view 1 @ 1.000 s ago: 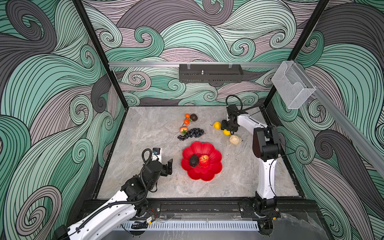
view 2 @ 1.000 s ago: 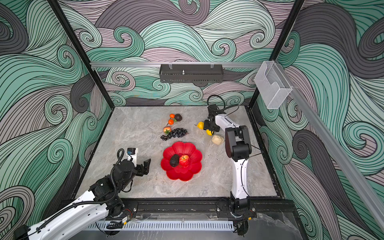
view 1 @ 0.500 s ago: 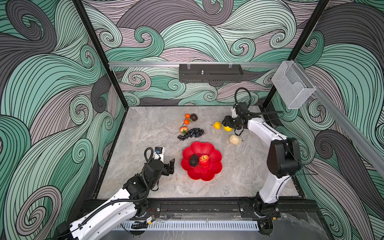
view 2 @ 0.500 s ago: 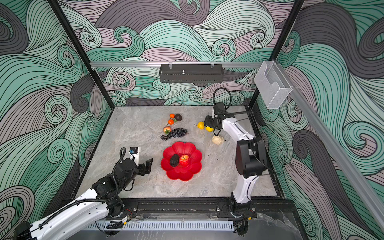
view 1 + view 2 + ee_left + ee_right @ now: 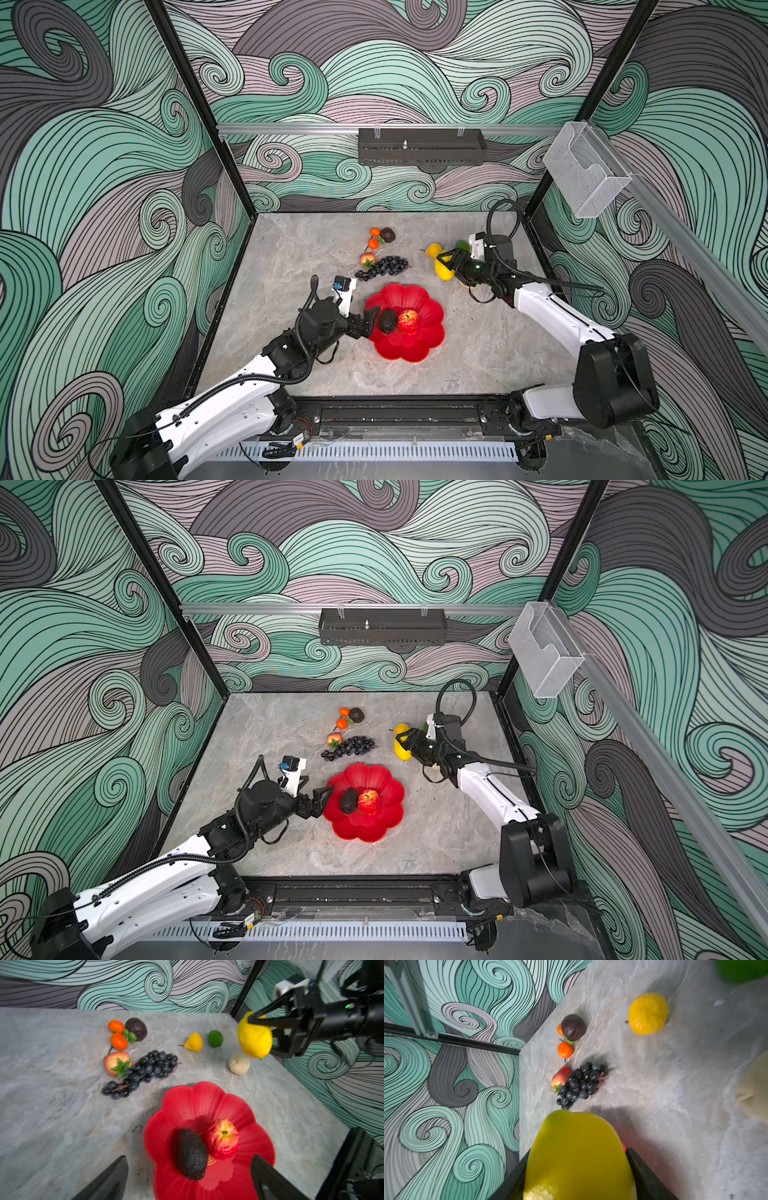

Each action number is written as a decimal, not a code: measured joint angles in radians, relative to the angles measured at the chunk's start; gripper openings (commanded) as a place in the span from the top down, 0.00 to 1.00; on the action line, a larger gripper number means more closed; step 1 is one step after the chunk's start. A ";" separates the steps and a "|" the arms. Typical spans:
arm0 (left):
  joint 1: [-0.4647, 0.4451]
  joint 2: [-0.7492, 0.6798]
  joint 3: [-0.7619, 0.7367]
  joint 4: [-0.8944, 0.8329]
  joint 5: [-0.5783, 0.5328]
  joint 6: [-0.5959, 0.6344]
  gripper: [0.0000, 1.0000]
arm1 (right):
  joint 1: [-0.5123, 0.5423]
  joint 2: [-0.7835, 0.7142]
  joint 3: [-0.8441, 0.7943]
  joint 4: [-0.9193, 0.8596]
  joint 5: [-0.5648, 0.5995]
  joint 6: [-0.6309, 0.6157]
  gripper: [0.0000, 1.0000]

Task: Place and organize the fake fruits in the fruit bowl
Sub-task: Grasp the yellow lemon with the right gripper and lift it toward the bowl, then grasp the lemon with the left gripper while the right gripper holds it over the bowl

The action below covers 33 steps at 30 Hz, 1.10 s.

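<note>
The grey marbled tabletop [image 5: 291,257] sat inside swirl-patterned walls. The left hand [image 5: 371,322] hung wide open at the left edge of the red fruit bowl [image 5: 419,351], where a dark avocado [image 5: 388,321] touched a red apple [image 5: 408,321]. Behind lay black grapes [image 5: 382,266]. Further right, the right hand [image 5: 448,261] gripped a yellow lemon [image 5: 444,272] (held off the tabletop).

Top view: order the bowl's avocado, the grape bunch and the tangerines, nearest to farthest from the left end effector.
1. Avocado, in the red bowl, right at the left end effector.
2. Grape bunch, behind the bowl.
3. Tangerines, farthest back.
</note>
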 measured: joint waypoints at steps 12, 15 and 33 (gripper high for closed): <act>-0.151 0.239 0.118 0.198 -0.033 0.072 0.08 | 0.139 -0.210 -0.192 0.172 0.008 0.298 0.46; -0.162 0.290 0.154 0.230 -0.035 0.077 0.08 | 0.167 -0.244 -0.215 0.192 0.019 0.343 0.46; -0.179 0.435 0.216 0.356 -0.034 0.085 0.12 | 0.257 -0.326 -0.268 0.268 0.057 0.451 0.45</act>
